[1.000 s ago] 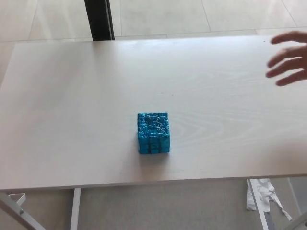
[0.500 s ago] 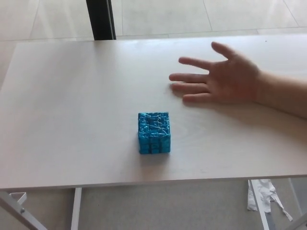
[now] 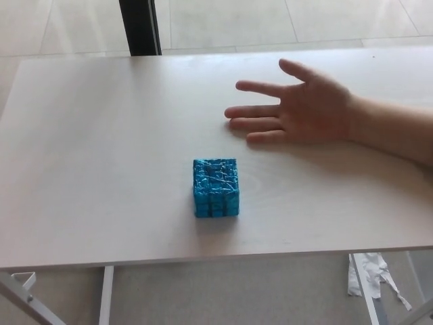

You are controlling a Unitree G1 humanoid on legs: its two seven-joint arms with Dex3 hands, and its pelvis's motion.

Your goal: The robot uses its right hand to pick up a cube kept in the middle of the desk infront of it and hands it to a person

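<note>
A blue cube with a rough, wrapped-looking surface rests on the pale wooden desk, a little in front of the desk's middle. A person's hand reaches in from the right, palm up and fingers spread, lying just above the desk behind and to the right of the cube. It does not touch the cube. Neither of my hands shows in the head view.
The desk's front edge runs across the bottom of the view, with white desk legs below it. A dark post stands behind the far edge. Crumpled white material lies on the floor at lower right.
The person's hand has come in from the far right edge to the desk's middle right and has slid a little further left. The cube has not moved.
</note>
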